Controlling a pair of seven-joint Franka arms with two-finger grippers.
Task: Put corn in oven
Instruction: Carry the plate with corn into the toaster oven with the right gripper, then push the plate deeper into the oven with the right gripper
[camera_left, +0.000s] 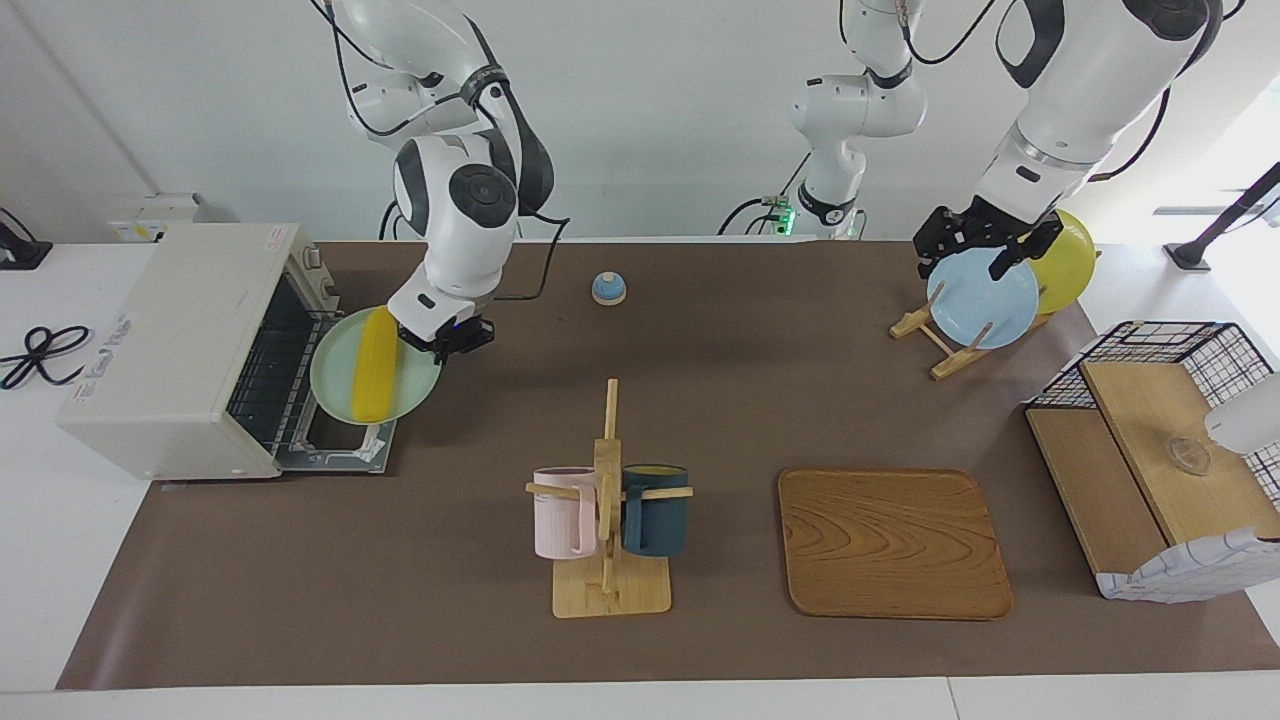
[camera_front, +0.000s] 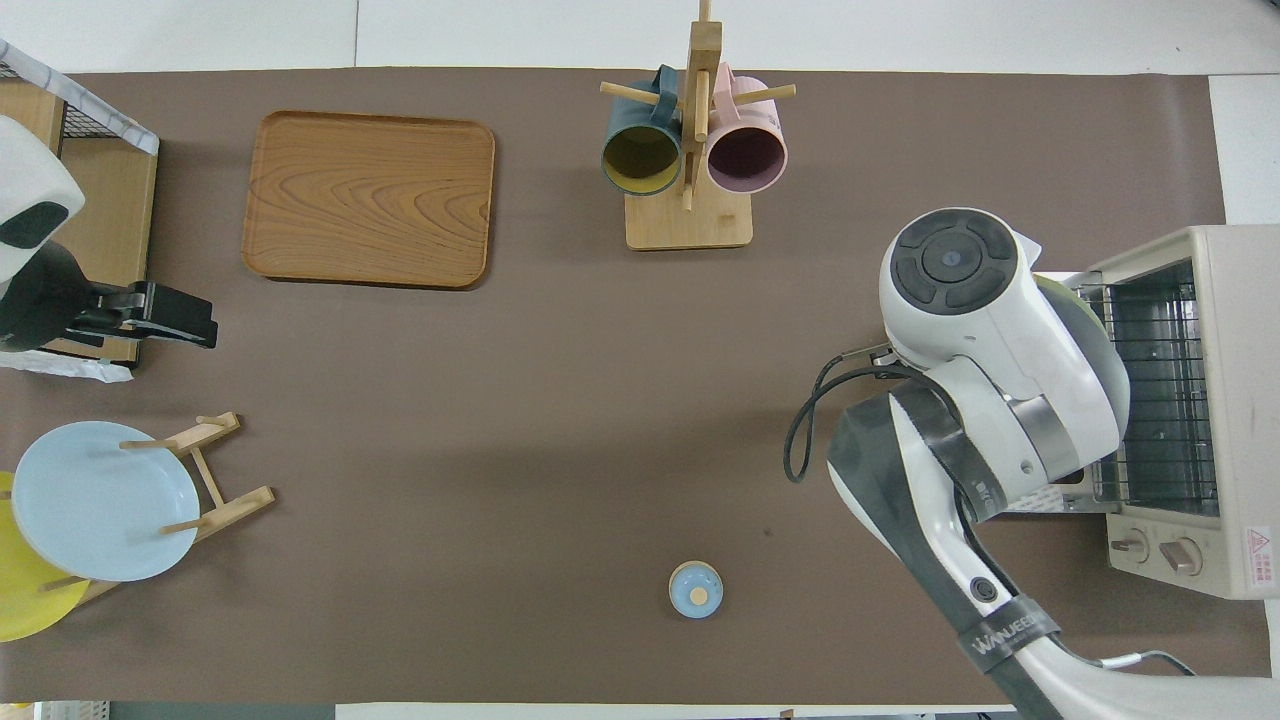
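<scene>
One ribbed, tapered yellow corn (camera_left: 377, 364) lies on a smooth round pale-green plate (camera_left: 338, 389), its long axis running toward and away from the robots. Right gripper (camera_left: 447, 338), jaws clamped on the plate's rim, holds it over the boxy cream oven (camera_left: 170, 345)'s open door. Left gripper (camera_left: 978, 243), jaws apart, waits near a blue plate (camera_left: 985, 300).

- The arms were glossy white with dark grey joint caps.
- Black cables ran along them.
- Each black end effector sat below a white wrist.

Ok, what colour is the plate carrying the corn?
Pale green plate, under the yellow corn; clearest in the facing view.
</scene>
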